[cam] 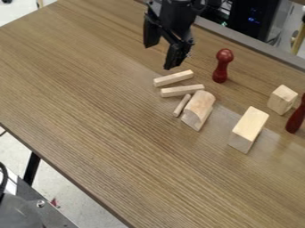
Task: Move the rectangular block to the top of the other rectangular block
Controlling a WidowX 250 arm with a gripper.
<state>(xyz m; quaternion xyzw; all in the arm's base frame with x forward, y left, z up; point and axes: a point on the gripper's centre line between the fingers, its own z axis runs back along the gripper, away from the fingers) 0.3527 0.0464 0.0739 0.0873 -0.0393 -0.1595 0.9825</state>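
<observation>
At twelve o'clock on the tabletop point(107, 102), the gripper point(159, 56) hangs with its fingers apart. Taking the top of the view as twelve throughout, the upper slim rectangular block point(173, 78) lies at about five from it, and the lower slim rectangular block point(182, 91) just beside that, again toward five. A short stick point(182, 105) crowds the lower one at six and an arched block point(198, 109) at five; whether they touch it, I can't tell. An upright red peg point(222, 66) stands at two from the upper slim block. At four from the arched block sits a large rectangular block point(249, 129); a squat block point(282, 99) is at one from that, with a second red peg point(296, 118) near it, cut by the view's edge.
</observation>
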